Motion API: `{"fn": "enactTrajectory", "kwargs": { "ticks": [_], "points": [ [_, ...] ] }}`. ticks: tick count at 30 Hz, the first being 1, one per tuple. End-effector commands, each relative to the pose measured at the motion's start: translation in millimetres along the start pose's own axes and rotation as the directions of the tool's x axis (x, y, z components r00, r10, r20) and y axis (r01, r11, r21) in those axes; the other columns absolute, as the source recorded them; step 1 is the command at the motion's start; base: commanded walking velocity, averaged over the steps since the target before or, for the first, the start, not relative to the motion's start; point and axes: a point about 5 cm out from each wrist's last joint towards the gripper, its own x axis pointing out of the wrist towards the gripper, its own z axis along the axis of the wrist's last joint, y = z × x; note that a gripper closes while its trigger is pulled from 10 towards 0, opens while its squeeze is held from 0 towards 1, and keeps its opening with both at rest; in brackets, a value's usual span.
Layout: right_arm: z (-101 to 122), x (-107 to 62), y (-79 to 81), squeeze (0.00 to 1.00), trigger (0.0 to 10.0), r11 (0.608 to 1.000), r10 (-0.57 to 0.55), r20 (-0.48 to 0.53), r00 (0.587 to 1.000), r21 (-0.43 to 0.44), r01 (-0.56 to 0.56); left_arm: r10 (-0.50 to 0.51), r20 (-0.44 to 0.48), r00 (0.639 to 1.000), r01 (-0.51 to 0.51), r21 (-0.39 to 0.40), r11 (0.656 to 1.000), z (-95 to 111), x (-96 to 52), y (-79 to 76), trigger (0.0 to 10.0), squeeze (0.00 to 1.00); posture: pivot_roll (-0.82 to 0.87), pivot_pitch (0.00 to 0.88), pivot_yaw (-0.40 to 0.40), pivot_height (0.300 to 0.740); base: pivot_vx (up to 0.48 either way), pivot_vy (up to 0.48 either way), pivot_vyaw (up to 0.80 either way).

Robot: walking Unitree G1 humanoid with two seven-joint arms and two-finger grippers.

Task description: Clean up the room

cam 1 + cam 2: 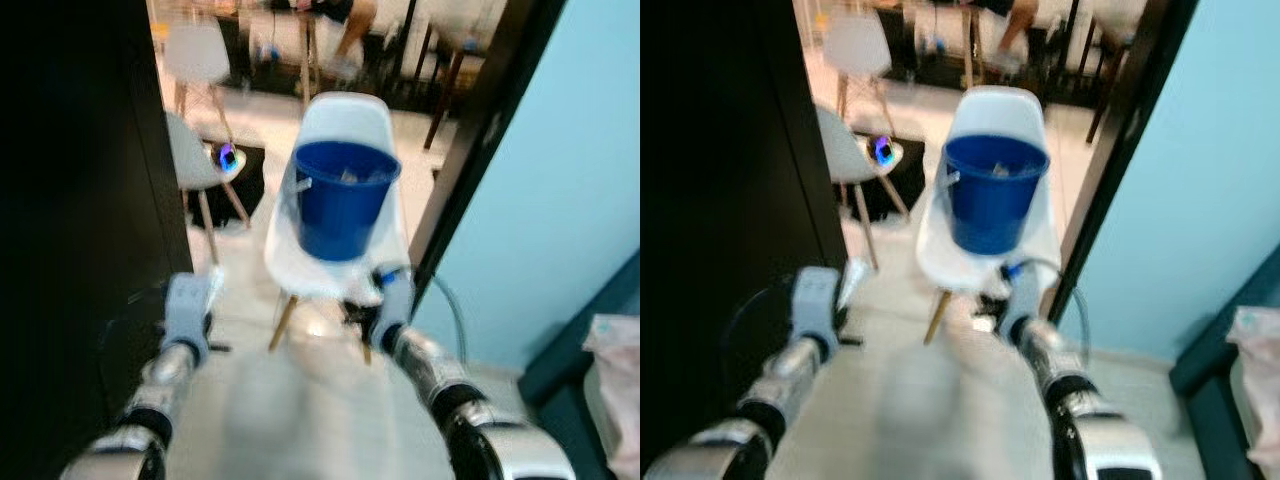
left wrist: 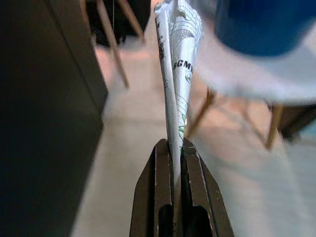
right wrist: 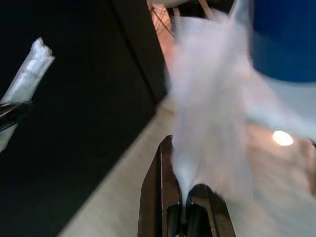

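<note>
Deep blue bucket (image 1: pixel 342 196), white chair (image 1: pixel 345 250) under it with pale wooden legs, white wrapper (image 2: pixel 177 74) printed with green and black, translucent white bag (image 3: pixel 210 123), black fingers (image 2: pixel 160 197), pale turquoise wall (image 1: pixel 560 190) beside the bucket

Blue bucket (image 1: pixel 343 197) upright on the seat of a white chair (image 1: pixel 345 120), pale scraps inside near the rim. Folded printed paper wrapper (image 2: pixel 178 74), white with dark lettering and green marks, pinched between the left fingers (image 2: pixel 160 187). Soft white crumpled tissue-like piece (image 3: pixel 210 123), blurred, pinched between the right fingers (image 3: pixel 153 197).
</note>
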Motion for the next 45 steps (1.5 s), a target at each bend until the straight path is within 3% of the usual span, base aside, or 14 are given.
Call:
{"fn": "enactTrajectory", "kwargs": {
  "ticks": [1, 7, 13, 18, 23, 30, 42, 43, 45],
  "points": [
    [15, -1.1, -5.8, 0.0, 10.0, 1.0, 0.007, 0.058, 0.998, 0.013, -0.007, -0.04, 0.062, 0.997, 0.04, -0.005, 0.999, 14, 4.4, -8.7, 10.0, 0.0, -0.01, 0.0, -0.071, 0.695, 0.48, 0.0, 0.0],
    [48, 8.9, 3.5, 0.0, 10.0, 0.998, 0.059, 0.164, 0.985, 0.018, -0.063, -0.068, 0.17, 0.983, 0.075, -0.034, 0.997, 39, 9.6, -13.2, 10.0, 0.0, -0.01, 0.0, -0.074, 0.695, 0.48, 0.0, -0.79],
    [65, 12.9, 6.6, 0.0, 10.0, 0.999, 0.044, 0.206, 0.978, -0.027, -0.039, -0.096, 0.254, 0.962, 0.111, -0.046, 0.993, 60, 12.8, -19.6, 10.0, 0.0, -0.01, 0.0, -0.074, 0.695, 0.48, 0.0, -0.13],
    [69, 13.7, 7.9, 0.0, 10.0, 0.999, 0.047, 0.216, 0.975, -0.03, -0.042, -0.103, 0.27, 0.957, 0.12, -0.047, 0.992, 65, 13.4, -21.0, 10.0, 0.0, -0.01, 0.0, -0.074, 0.695, 0.48, 0.0, 0.0],
    [74, 14.1, 8.9, 0.0, 10.0, 0.997, 0.072, 0.229, 0.971, -0.017, -0.07, -0.153, 0.346, 0.926, 0.184, -0.06, 0.981, 85, 14.7, -29.7, 10.0, 0.0, -0.01, 0.0, -0.078, 0.695, 0.48, 0.0, -0.63],
    [78, 14.0, 9.1, 0.0, 10.0, 0.997, 0.072, 0.25, 0.965, -0.019, -0.069, -0.185, 0.37, 0.91, 0.226, -0.071, 0.972, 90, 14.0, -34.5, 10.0, 0.0, -0.01, 0.0, -0.082, 0.695, 0.48, 0.0, -0.79],
    [89, 16.5, 10.6, 0.0, 10.0, 0.998, 0.047, 0.255, 0.966, -0.061, -0.033, -0.198, 0.393, 0.898, 0.258, -0.107, 0.96, 98, 14.1, -41.2, 10.0, 0.0, -0.01, 0.0, -0.089, 0.695, 0.461, 0.0, 0.0],
    [89, 17.0, 11.2, 0.0, 10.0, 0.995, 0.047, 0.242, 0.969, -0.092, -0.026, -0.197, 0.398, 0.896, 0.262, -0.116, 0.958, 100, 14.1, -41.2, 10.0, 0.0, -0.01, 0.0, -0.09, 0.695, 0.0, 0.0, 0.0],
    [85, 20.5, 15.9, 0.0, 10.0, 0.971, 0.041, 0.17, 0.985, -0.24, 0.001, -0.181, 0.413, 0.892, 0.251, -0.12, 0.96, 105, 14.1, -39.8, 10.0, 0.0, -0.02, 0.0, -0.092, 0.695, 0.0, 0.0, 0.0]
  ]
}}
